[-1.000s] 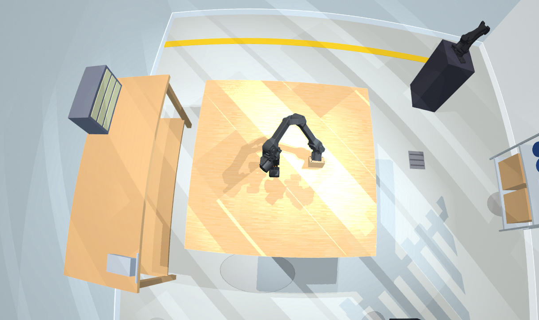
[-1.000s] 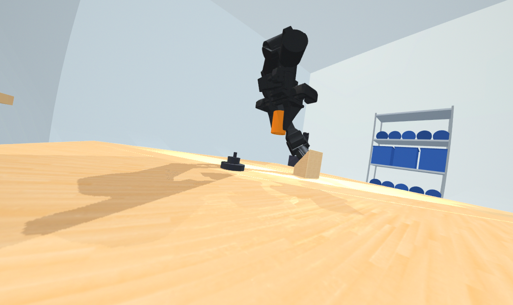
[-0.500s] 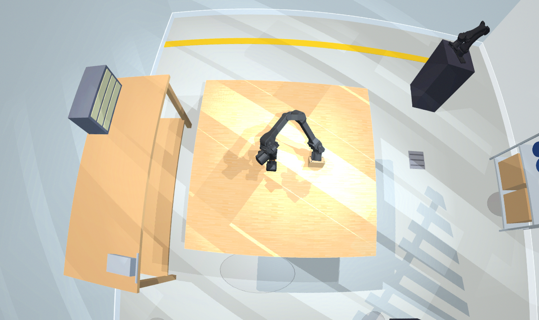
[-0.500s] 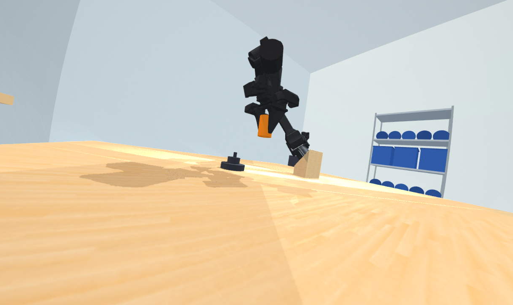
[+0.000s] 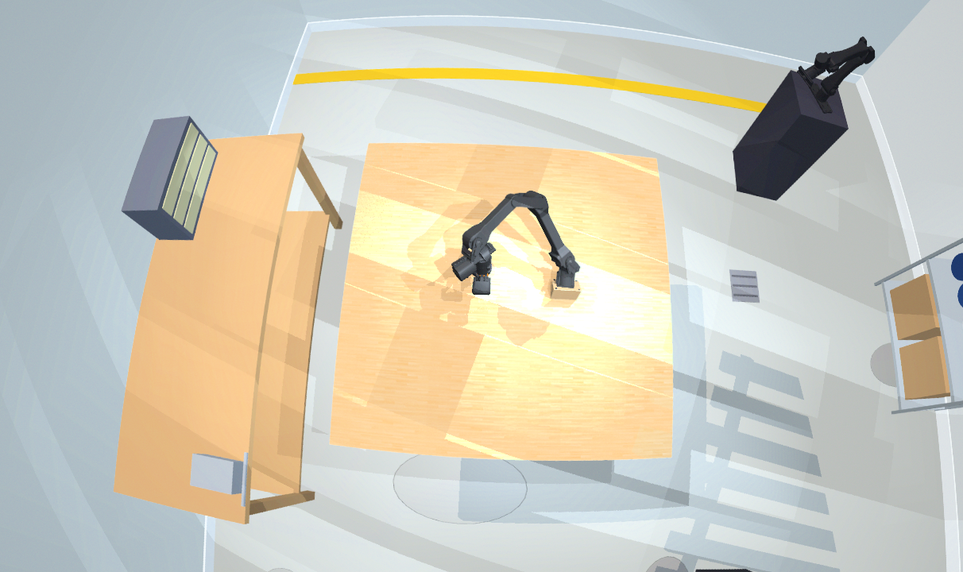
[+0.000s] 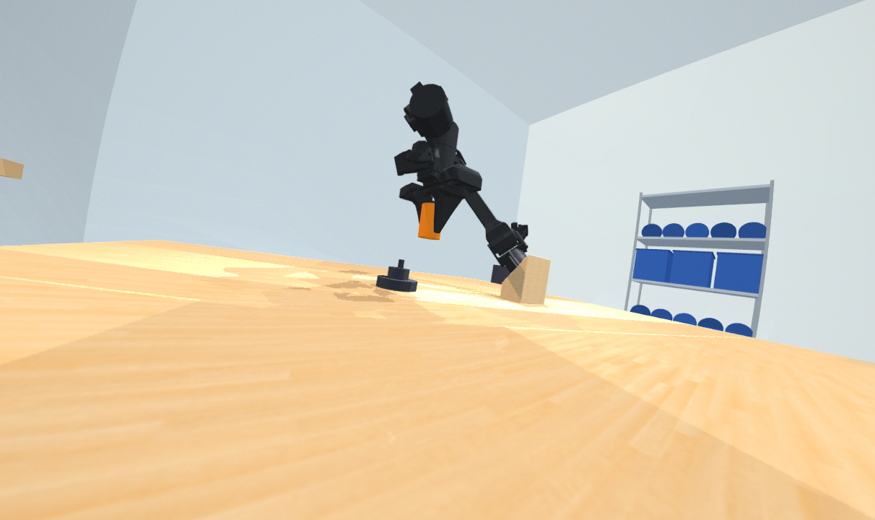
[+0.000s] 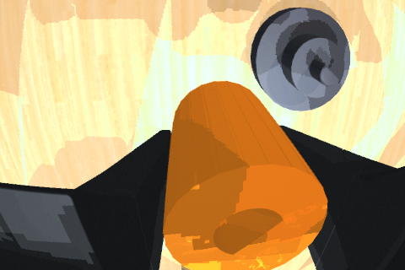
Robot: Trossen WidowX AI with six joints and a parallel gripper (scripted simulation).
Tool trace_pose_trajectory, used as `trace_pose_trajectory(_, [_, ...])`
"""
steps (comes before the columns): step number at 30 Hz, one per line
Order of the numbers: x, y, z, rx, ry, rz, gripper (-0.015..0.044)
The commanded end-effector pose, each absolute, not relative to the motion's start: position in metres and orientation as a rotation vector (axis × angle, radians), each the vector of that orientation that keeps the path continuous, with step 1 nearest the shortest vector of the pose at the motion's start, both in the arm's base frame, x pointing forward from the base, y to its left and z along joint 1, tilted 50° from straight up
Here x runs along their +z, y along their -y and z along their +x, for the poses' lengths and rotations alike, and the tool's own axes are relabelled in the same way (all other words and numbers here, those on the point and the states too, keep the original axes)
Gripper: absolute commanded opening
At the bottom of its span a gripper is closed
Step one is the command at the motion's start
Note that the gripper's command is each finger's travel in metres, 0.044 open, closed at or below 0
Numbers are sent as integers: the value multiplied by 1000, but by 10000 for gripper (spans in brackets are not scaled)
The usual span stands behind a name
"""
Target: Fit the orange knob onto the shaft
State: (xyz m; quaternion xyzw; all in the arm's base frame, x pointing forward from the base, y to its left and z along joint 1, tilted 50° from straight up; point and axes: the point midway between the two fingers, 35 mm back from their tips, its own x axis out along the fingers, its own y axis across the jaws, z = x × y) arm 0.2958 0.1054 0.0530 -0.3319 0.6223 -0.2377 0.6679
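Observation:
My gripper is shut on the orange knob, a smooth-sided cylinder held nearly upright in the air. The knob's top end faces the wrist camera and shows the hole, with a straight edge toward the lower right. The dark round pedestal stands on the table, lower than the knob and apart from it. Its thin shaft points up, beyond and to the right of the knob in the wrist view. The shaft's flat side cannot be made out. The arm hides the pedestal in the top view.
The arm's wooden base block stands on the table, right of the pedestal. A workbench is left of the table. A shelf rack stands farther off.

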Motion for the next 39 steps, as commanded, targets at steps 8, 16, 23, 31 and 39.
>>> trace_pose_trajectory(8, [71, -82, 306, -531, -1389, -759, 0])
trace_pose_trajectory(16, [84, -61, 312, -536, -1389, -775, 0])
trace_pose_trajectory(23, [96, -43, 315, -542, -1389, -789, 0])
trace_pose_trajectory(31, [91, -35, 317, -543, -1389, -791, 0])
trace_pose_trajectory(39, [81, -23, 319, -544, -1388, -790, 0])
